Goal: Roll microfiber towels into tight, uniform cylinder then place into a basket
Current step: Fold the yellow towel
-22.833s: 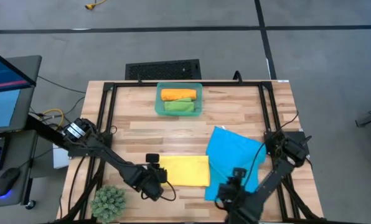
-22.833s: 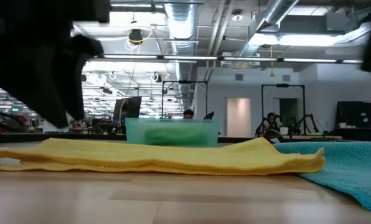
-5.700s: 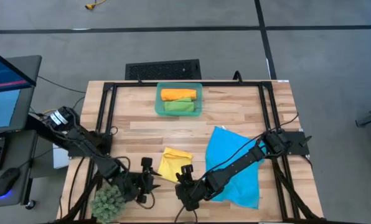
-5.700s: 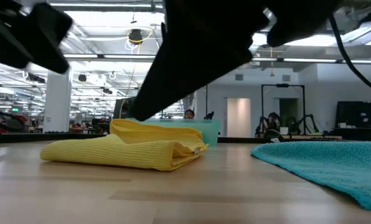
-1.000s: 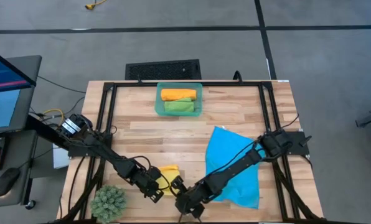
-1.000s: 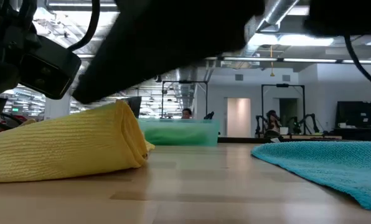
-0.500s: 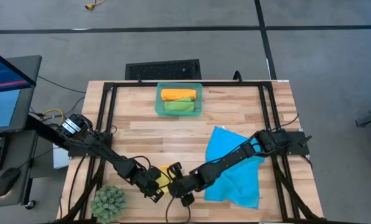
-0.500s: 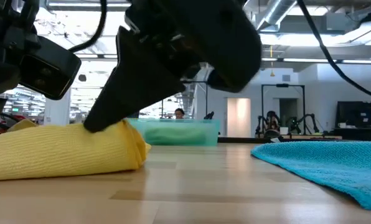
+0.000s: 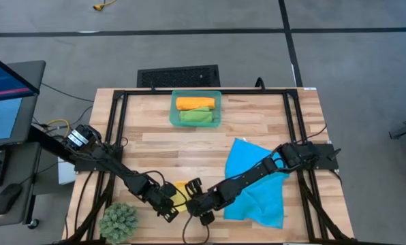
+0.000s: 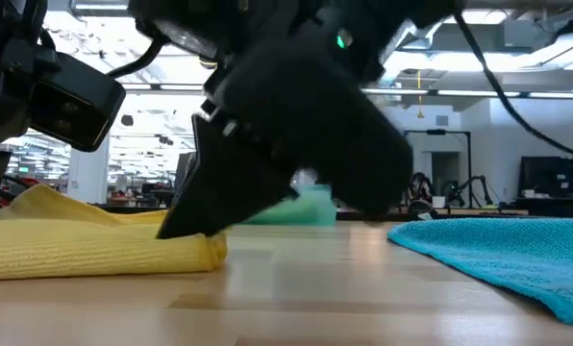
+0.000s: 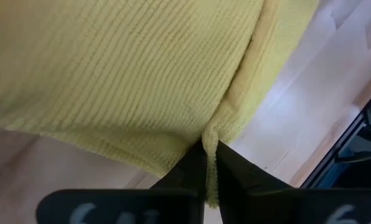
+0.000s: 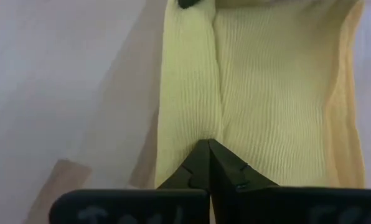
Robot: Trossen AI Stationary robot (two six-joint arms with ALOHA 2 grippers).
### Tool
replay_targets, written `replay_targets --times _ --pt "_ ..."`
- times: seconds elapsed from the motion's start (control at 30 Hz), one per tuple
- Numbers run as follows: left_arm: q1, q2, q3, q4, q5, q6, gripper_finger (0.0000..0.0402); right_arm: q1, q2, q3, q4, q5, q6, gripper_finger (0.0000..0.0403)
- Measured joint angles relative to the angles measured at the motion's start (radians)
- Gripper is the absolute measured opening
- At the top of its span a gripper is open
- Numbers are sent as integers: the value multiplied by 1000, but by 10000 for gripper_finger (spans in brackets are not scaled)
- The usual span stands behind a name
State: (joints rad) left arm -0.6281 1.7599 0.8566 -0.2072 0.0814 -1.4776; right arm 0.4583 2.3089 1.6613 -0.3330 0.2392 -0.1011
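From above, the left gripper (image 9: 167, 202) and the right gripper (image 9: 193, 199) meet at the yellow towel (image 9: 181, 190) near the front edge of the table (image 9: 162, 146), while the blue towel (image 9: 257, 178) lies spread to the right and the orange towel (image 9: 194, 103) and green towel (image 9: 195, 116) sit rolled in the basket (image 9: 175, 109). At table height, the yellow towel lies bunched flat under the dark arms. The left wrist view shows its gripper clenched on a pinch of the towel's edge, and the right wrist view shows its gripper clenched on a fold of the same cloth.
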Motion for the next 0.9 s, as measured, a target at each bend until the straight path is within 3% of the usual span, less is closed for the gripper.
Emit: replay_targets --times 0.3,0.7,0.9 --pt "-1 0 0 19 -8 87 47 -3 0 0 -14 -2 19 18" --pt "-2 0 1 27 -10 150 148 -3 0 -1 -21 -3 22 18" --pt "-3 0 2 24 1 233 156 -6 0 -1 -22 -10 27 20"
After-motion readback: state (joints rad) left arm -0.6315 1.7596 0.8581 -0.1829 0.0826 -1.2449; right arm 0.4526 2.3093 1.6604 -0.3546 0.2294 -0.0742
